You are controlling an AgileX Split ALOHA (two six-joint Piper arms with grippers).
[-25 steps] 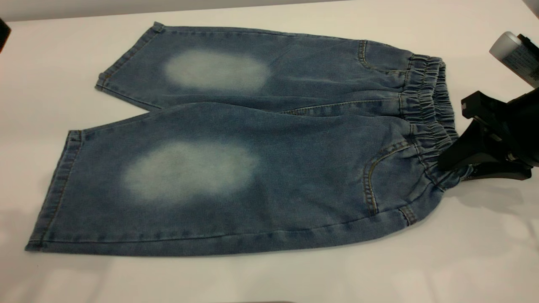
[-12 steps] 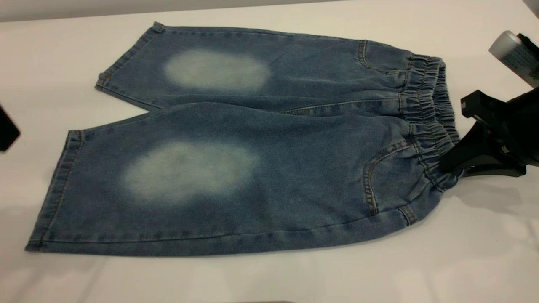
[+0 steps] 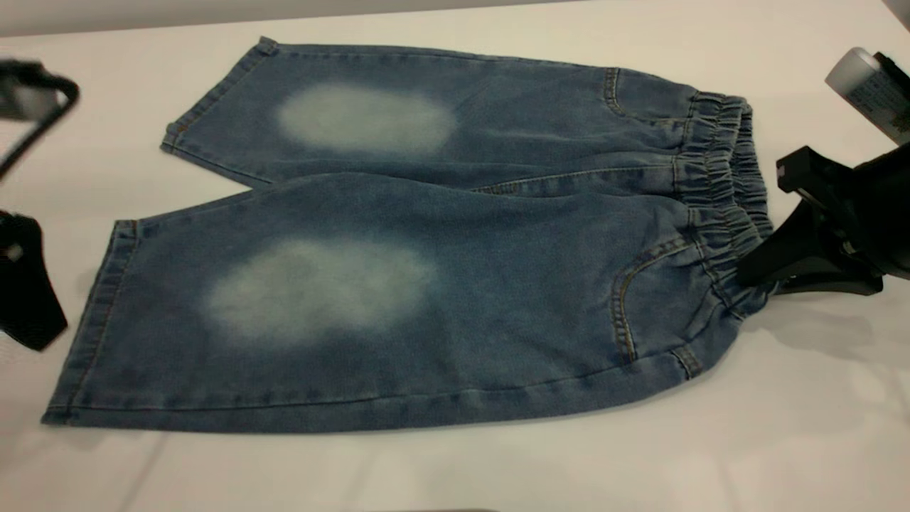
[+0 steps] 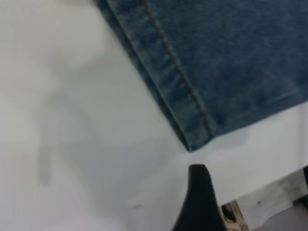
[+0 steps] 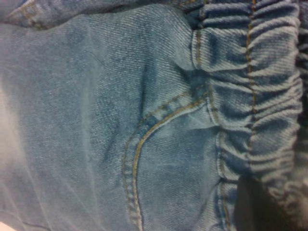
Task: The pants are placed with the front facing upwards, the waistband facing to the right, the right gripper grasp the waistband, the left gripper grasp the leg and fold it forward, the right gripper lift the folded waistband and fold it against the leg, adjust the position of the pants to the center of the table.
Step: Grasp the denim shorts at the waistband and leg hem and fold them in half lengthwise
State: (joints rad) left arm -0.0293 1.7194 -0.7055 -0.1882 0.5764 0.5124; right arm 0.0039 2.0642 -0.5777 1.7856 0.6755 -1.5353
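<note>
Pants (image 3: 426, 235) of blue denim lie flat and face up on the white table (image 3: 782, 441), legs pointing to the left of the exterior view and the waistband (image 3: 718, 206) to the right. Nearest the camera is the lower leg, with a pale faded oval (image 3: 320, 288) on the knee, a curved pocket seam (image 3: 625, 299) stitched in tan close to the waist, and a hemmed cuff (image 3: 92, 320) at the far left end. Just beside that cuff, at the left edge of the view, hangs the left gripper (image 3: 28, 284), a dark blurred shape over bare table and apart from the cloth; its wrist view shows one black finger (image 4: 199, 197) near the corner of the cuff (image 4: 192, 130), and whether its jaws are wide or narrow cannot be told. On the right, the right gripper (image 3: 757, 274) has its black pointed fingers closed onto the lower end of the gathered waistband, where the cloth bunches slightly around them; its wrist view looks closely at the pocket seam (image 5: 144, 144) and the ruched band (image 5: 250, 96). Farther back lies the second leg with its own faded oval (image 3: 366, 117) and cuff (image 3: 213, 92), partly overlapped by the near leg at the crotch. Beyond the right gripper, a silver-grey cylinder (image 3: 867, 89) shows at the right edge.
</note>
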